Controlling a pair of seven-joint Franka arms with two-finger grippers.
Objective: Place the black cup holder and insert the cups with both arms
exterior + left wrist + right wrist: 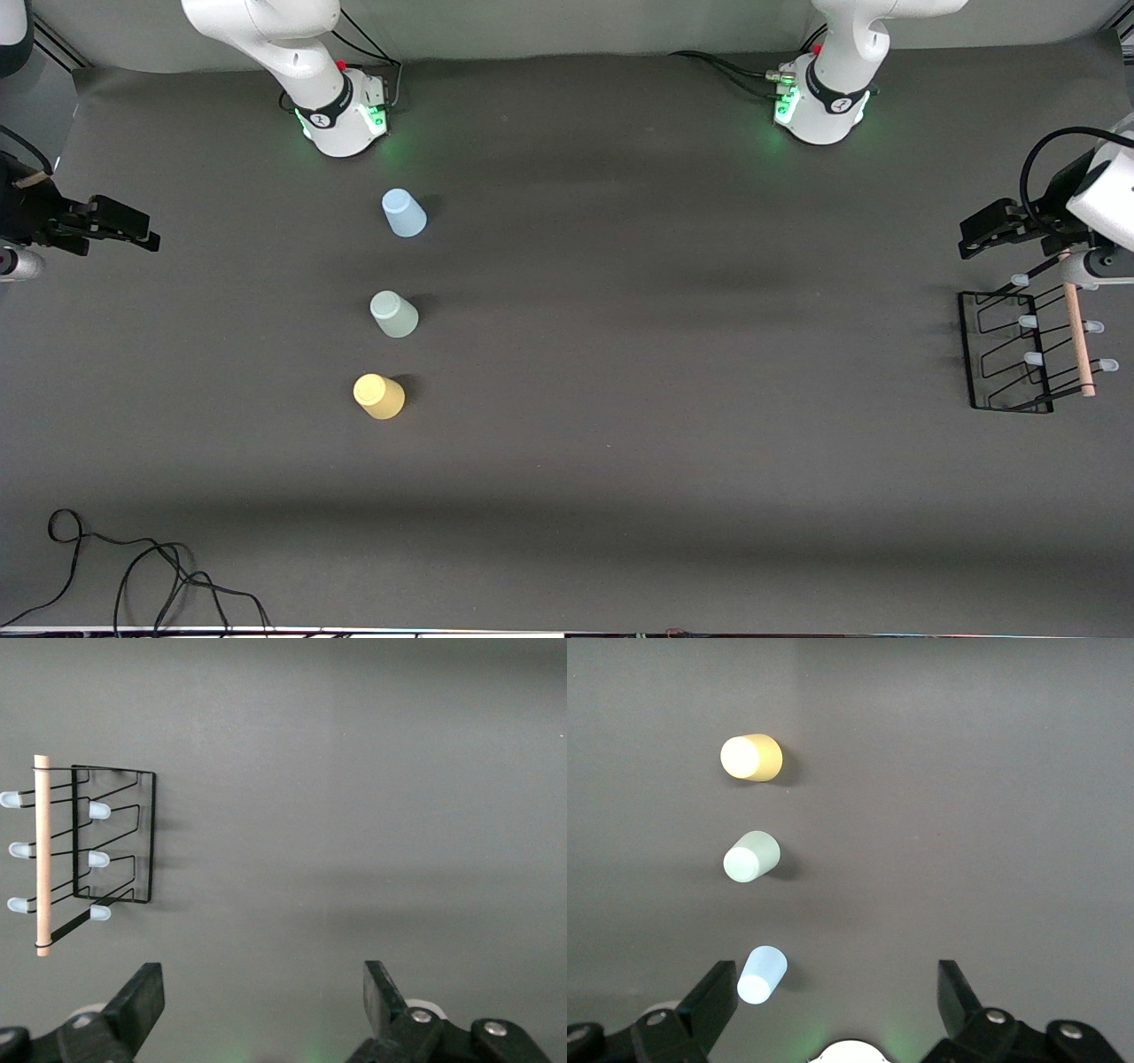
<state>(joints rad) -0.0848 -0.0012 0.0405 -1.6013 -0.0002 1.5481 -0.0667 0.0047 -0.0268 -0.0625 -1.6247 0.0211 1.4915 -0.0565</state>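
The left tool (979,239) hangs in the air at the left arm's end of the desk (620,354), its two fingers (142,997) spread wide with nothing between them. Just beside it on the desk sits the black cup holder (1010,354), a wire rack with a pale wooden rod handle (1078,328) on top and prongs capped in light blue. The right tool (146,237) waits in the air at the right arm's end of the desk, its fingers (718,992) also wide apart and empty. Three cups stand upside down in a row on the dark desk, toward the right arm's end: the light blue cup (404,213) nearest the robot bases, the mint green cup (393,314) in the middle, and the yellow cup (379,395) nearest the front camera. The cups are well apart from the holder.
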